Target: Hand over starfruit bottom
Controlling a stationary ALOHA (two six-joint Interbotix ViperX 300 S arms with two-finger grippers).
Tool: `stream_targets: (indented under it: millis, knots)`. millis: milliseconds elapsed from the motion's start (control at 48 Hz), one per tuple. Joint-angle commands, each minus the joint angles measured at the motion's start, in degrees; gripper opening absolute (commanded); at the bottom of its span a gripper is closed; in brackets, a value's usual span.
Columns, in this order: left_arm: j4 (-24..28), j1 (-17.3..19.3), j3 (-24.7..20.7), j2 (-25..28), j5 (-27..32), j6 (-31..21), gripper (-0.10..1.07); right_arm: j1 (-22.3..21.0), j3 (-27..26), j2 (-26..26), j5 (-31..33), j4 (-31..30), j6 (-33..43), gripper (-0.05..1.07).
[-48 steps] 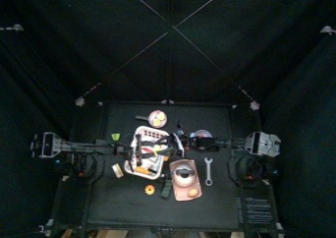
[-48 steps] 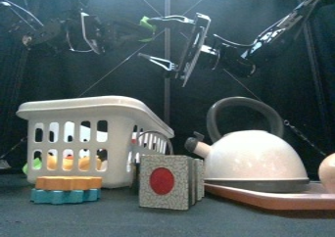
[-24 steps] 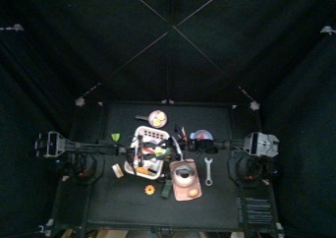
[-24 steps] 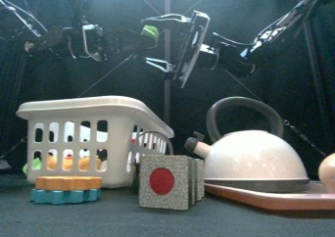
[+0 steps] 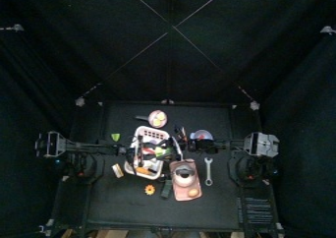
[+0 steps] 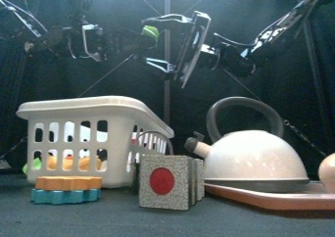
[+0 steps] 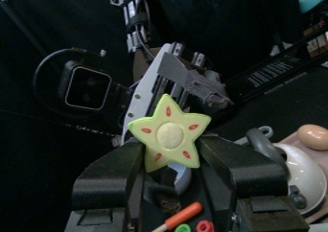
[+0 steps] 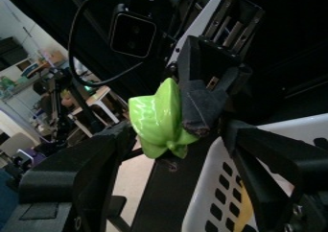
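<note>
The left gripper (image 7: 167, 169) is clamped on the starfruit (image 7: 171, 132) up in the air, and the right gripper (image 8: 174, 174) sits wide open right beside it, jaws either side.

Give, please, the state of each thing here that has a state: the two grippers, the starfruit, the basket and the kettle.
left gripper: closed on the starfruit, raised above the table.
right gripper: jaws wide open, around the starfruit.
starfruit: held in the air.
basket: upright, small things inside.
kettle: upright on a tray.
</note>
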Motion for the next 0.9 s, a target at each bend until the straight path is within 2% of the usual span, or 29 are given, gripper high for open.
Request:
stream_targets:
  millis: [0,875]
  knots:
    - [-0.09,-0.09,-0.62,-0.62,-0.62,0.00,0.68,-0.26,-0.26,-2.64,-0.35,0.09,-0.26,1.04]
    - [-0.09,-0.09,-0.44,-0.44,-0.62,0.00,0.68,-0.62,-1.14,-2.99,-0.53,0.09,-0.26,1.01]
